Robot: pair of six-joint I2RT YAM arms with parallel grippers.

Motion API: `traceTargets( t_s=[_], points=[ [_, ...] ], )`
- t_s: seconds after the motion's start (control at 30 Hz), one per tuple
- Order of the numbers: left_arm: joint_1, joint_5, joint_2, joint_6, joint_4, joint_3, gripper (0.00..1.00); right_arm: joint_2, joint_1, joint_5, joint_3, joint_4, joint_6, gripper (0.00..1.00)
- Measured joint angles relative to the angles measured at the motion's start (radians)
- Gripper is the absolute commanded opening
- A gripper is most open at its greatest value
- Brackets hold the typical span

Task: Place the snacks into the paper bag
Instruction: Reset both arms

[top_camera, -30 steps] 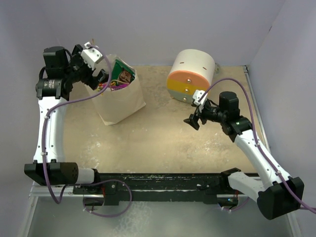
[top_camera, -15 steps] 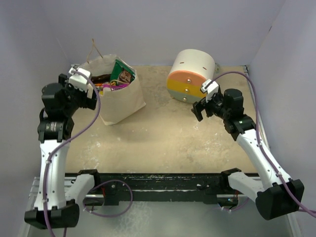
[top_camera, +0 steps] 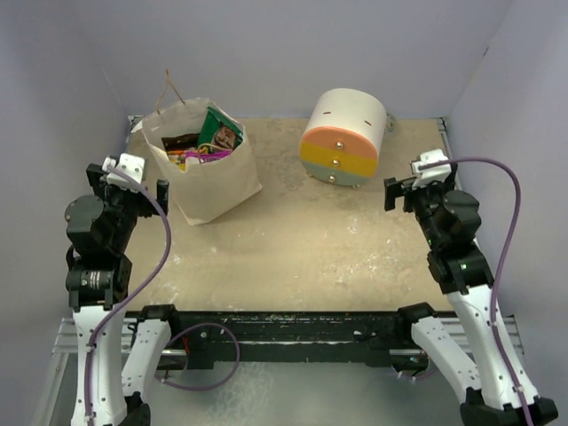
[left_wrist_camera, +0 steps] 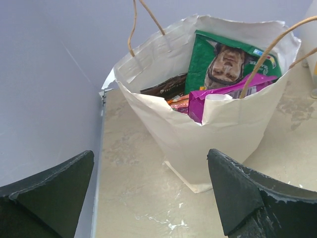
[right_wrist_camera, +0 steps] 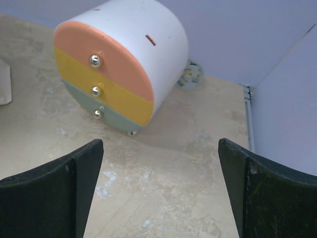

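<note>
The cream paper bag [top_camera: 213,186] stands upright at the back left with its twine handles up; it also shows in the left wrist view [left_wrist_camera: 223,134]. Snacks stick out of its top: a green-white packet [left_wrist_camera: 223,62], a purple packet [left_wrist_camera: 223,91], a brown packet [left_wrist_camera: 166,87] and an orange one [left_wrist_camera: 177,102]. My left gripper [top_camera: 129,182] is open and empty, held left of and nearer than the bag. My right gripper [top_camera: 417,188] is open and empty at the right, apart from the bag.
The round white drawer unit [top_camera: 344,135] with orange, yellow and green fronts stands at the back right, seen close in the right wrist view [right_wrist_camera: 119,64]. A bundle of cord [right_wrist_camera: 190,77] lies behind it. Walls close the table at back and sides.
My left arm has pulled back from the bag's top toward the near left. My right arm has drawn back to the right, away from the drawer unit.
</note>
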Motion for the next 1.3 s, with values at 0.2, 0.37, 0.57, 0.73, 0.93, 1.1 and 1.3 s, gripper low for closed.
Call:
traceTargets(
  t_s=[0.2, 0.37, 0.57, 0.73, 0.93, 1.1, 1.3],
  points=[
    [0.011, 0.04, -0.114, -0.068, 0.001, -0.043, 0.99, -0.101, -0.056, 0.002, -0.049, 0.013, -0.005, 1.0],
    [0.043, 0.061, -0.128, -0.097, -0.004, -0.047, 0.99, -0.113, -0.067, 0.002, -0.052, 0.01, -0.001, 1.0],
    [0.063, 0.043, -0.124, -0.097, -0.011, -0.068, 0.99, -0.129, -0.073, -0.006, -0.052, -0.017, -0.003, 1.0],
    [0.068, 0.048, -0.145, -0.074, -0.025, -0.142, 0.99, -0.124, -0.079, -0.041, -0.052, -0.04, -0.016, 1.0],
    [0.073, 0.069, -0.144, -0.065, -0.028, -0.149, 0.99, -0.114, -0.085, -0.061, -0.052, -0.05, -0.035, 1.0],
    [0.079, 0.07, -0.142, -0.064, -0.026, -0.149, 0.99, -0.114, -0.086, -0.078, -0.052, -0.058, -0.049, 1.0],
    [0.086, 0.07, -0.142, -0.064, -0.024, -0.149, 0.99, -0.115, -0.086, -0.08, -0.052, -0.079, -0.055, 1.0]
  ],
)
